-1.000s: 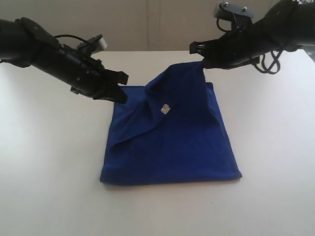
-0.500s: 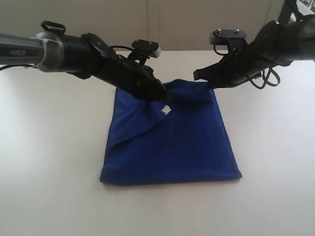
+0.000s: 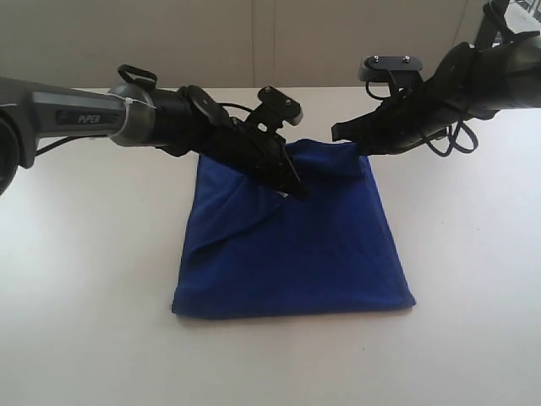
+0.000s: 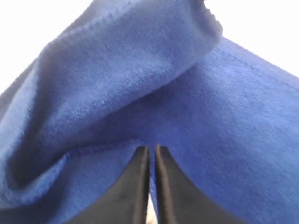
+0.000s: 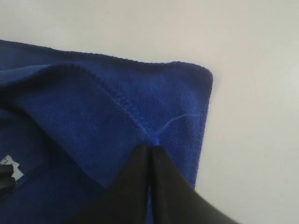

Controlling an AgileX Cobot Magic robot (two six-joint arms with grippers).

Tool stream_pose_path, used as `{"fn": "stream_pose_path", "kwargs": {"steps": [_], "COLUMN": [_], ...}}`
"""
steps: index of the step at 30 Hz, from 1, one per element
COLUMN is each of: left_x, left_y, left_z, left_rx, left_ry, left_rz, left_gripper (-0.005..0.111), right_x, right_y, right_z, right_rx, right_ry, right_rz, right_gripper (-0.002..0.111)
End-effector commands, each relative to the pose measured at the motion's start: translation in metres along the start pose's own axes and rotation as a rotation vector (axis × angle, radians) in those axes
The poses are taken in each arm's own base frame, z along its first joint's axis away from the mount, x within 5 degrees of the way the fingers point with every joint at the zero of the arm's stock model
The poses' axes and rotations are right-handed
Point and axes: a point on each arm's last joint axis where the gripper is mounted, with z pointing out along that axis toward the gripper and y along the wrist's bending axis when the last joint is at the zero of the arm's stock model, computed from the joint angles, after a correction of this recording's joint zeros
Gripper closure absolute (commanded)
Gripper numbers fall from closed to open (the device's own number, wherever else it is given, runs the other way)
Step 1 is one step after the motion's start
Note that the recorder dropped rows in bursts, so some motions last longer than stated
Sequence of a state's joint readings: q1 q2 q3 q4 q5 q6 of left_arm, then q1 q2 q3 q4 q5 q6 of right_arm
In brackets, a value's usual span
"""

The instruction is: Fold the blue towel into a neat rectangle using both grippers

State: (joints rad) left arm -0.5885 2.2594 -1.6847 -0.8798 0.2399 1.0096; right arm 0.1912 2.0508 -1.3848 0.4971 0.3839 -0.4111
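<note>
The blue towel (image 3: 296,254) is lying flat across the middle of the white table (image 3: 84,321). Its near edge is running straight along 6 o'clock. Its far part, around 12 o'clock, is bunching up into a loose raised fold. A diagonal crease is running from that fold down toward the towel's 8 o'clock side.

The right gripper (image 3: 353,144) is reaching in from 2 o'clock and meeting the towel at its 1 o'clock corner. In the right wrist view its two dark fingers are sitting pressed together with only a hairline seam between them (image 5: 150,148). They are pinching the cloth just inside the stitched hem (image 5: 126,105), and the plush is puckering where the tips are biting. The white tag (image 5: 9,167) is showing at the edge of that view.

The left gripper (image 3: 294,186) is coming in from 10 o'clock and holding its tips above the towel just below the raised fold. In the left wrist view its fingers are standing almost closed, with a thin slit between them (image 4: 152,150), and hovering above the cloth. Whether any fabric is caught in that slit, I cannot tell.
</note>
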Motion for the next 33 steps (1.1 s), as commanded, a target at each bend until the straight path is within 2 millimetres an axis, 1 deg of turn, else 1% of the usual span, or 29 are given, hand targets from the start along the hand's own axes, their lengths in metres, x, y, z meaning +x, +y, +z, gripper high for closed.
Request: {"fn": "stream_pose_path", "kwargs": {"steps": [1, 3, 5, 15, 18, 24, 27, 30, 33], "left_x": [-0.006, -0.006, -0.004, 0.007, 0.009, 0.004, 0.002, -0.006, -0.021], "left_y": [-0.002, -0.001, 0.001, -0.006, -0.006, -0.004, -0.004, -0.004, -0.003], "left_z": [0.002, 0.003, 0.005, 0.021, 0.023, 0.020, 0.017, 0.010, -0.006], "left_rx": [-0.051, -0.071, -0.089, -0.083, -0.084, -0.111, -0.119, -0.124, -0.142], "left_ry": [-0.032, -0.038, -0.039, -0.014, -0.009, -0.027, -0.036, -0.056, -0.097], "left_rz": [0.046, 0.053, 0.051, 0.055, 0.053, 0.057, 0.058, 0.064, 0.072], "left_gripper": [0.076, 0.070, 0.067, 0.068, 0.075, 0.107, 0.107, 0.107, 0.107], "right_x": [-0.001, -0.001, -0.001, -0.001, -0.001, -0.001, -0.001, -0.001, -0.001], "right_y": [-0.002, -0.002, -0.002, -0.001, -0.001, -0.001, -0.001, -0.001, -0.001], "right_z": [0.000, 0.000, 0.000, 0.000, 0.000, 0.000, 0.000, 0.000, 0.000], "right_rx": [0.005, 0.005, 0.004, 0.002, -0.003, -0.004, -0.004, -0.005, -0.005], "right_ry": [-0.009, -0.009, -0.009, -0.011, -0.011, -0.009, -0.009, -0.007, -0.007], "right_rz": [0.004, 0.004, 0.006, 0.009, 0.020, 0.022, 0.022, 0.022, 0.022], "right_gripper": [0.108, 0.108, 0.108, 0.108, 0.108, 0.108, 0.108, 0.108, 0.108]}}
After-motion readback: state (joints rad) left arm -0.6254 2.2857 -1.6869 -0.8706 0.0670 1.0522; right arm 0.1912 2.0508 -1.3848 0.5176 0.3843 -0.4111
